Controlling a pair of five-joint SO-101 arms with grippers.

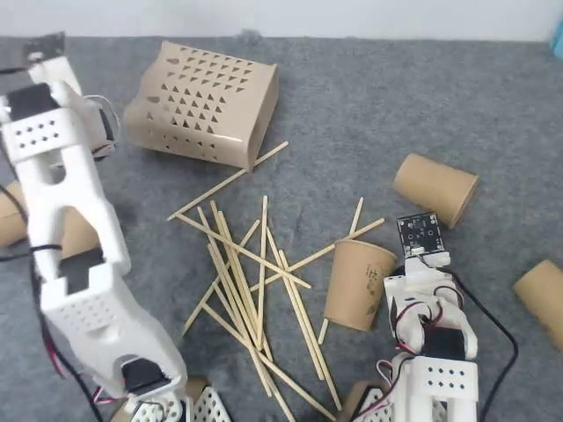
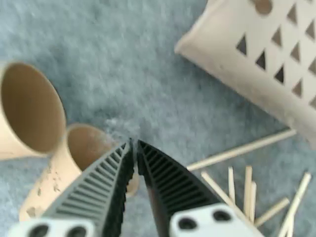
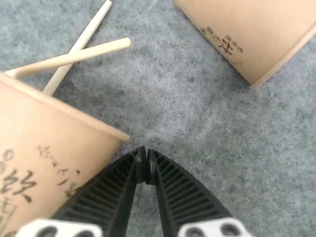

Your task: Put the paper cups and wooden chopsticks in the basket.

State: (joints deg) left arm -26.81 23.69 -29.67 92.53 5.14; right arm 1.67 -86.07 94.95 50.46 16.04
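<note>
On the grey bench [image 1: 396, 105], the basket [image 1: 204, 104] lies on its side, with chopsticks [image 1: 255, 272] scattered near it. Left jaws are closed on nothing, just above two cups [image 2: 29, 108] lying near the basket. Right jaws, also closed and empty, hang between a third cup [image 3: 54, 173] and a fourth cup [image 3: 247, 29].

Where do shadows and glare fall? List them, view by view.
High view: flat, even light, a faint shadow along the basket edge, no glare. Left wrist view: the cups are shaded inside. Right wrist view: thin shadow under the chopsticks; the right pincer ribs shine slightly.
</note>
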